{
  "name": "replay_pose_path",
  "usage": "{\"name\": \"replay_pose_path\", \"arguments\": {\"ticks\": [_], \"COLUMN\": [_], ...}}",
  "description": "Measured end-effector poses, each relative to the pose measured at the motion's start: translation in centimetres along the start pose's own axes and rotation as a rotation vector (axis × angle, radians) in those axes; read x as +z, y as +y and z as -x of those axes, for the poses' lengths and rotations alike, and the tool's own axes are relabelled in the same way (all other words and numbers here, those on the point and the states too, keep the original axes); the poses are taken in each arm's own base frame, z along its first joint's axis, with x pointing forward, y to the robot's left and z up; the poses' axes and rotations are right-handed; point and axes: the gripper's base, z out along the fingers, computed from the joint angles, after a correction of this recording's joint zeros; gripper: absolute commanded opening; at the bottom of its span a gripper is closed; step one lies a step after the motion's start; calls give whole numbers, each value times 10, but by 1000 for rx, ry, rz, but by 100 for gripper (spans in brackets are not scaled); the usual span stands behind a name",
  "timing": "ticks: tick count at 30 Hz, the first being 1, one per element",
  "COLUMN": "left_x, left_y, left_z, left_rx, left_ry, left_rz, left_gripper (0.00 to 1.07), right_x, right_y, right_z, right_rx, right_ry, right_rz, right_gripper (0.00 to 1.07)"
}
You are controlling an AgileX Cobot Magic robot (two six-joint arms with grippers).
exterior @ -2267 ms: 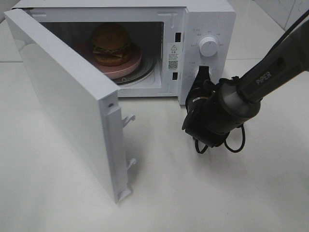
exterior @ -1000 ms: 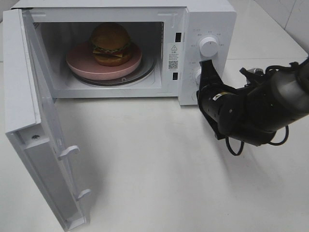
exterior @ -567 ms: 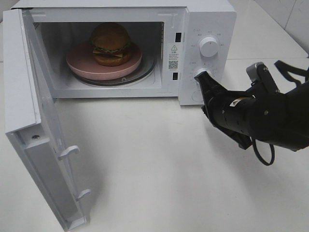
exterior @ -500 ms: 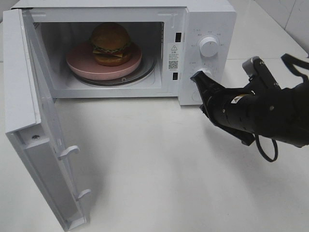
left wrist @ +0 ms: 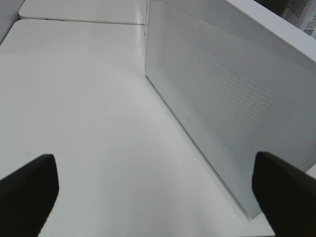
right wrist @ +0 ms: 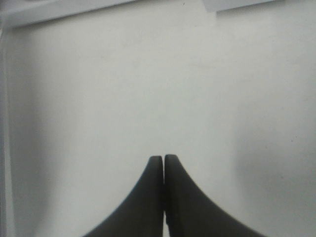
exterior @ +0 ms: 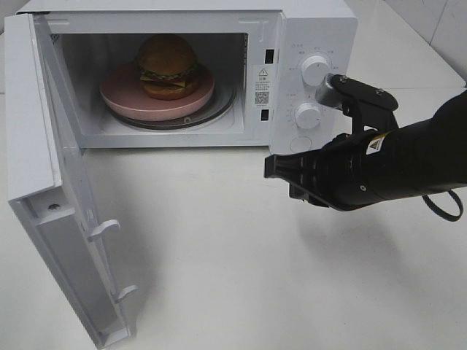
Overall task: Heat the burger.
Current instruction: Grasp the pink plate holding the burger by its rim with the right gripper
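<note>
The burger (exterior: pixel 168 67) sits on the pink plate (exterior: pixel 117 95) inside the microwave (exterior: pixel 317 29), on the glass turntable, near the middle of the cavity. So the loading looks done, and the step in hand seems to be turning a knob, while the door (exterior: pixel 51 189) stands wide open, swung out to the near left with its latch hooks facing the room.

The right end effector (exterior: pixel 271 167) hovers low over the white table (exterior: pixel 241 277), just in front of the control panel, its tip pointing left across the oven's mouth. Its two fingers are pressed together with nothing between them — the wrist view shows them meeting over bare table. The left end effector (left wrist: pixel 148 187) is out on the far side of the door, its fingers spread wide apart and holding nothing; it does not show in the high view.

Next, I judge, the right gripper has to open, with the door left as it is. After that the two knobs (exterior: pixel 312 93) on the panel need turning.
</note>
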Motion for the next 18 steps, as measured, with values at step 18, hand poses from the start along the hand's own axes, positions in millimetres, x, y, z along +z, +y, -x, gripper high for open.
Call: {"name": "replay_pose_path", "arguments": {"ticks": [18], "left_x": [0], "left_y": [0], "left_z": [0], "left_rx": [0], "left_ry": [0], "left_rz": [0], "left_gripper": [100], "right_x": [-37], "right_y": [17], "right_z": [21], "right_rx": [-1035], "right_ry": [473], "right_rz": [16], "right_gripper": [6]}}
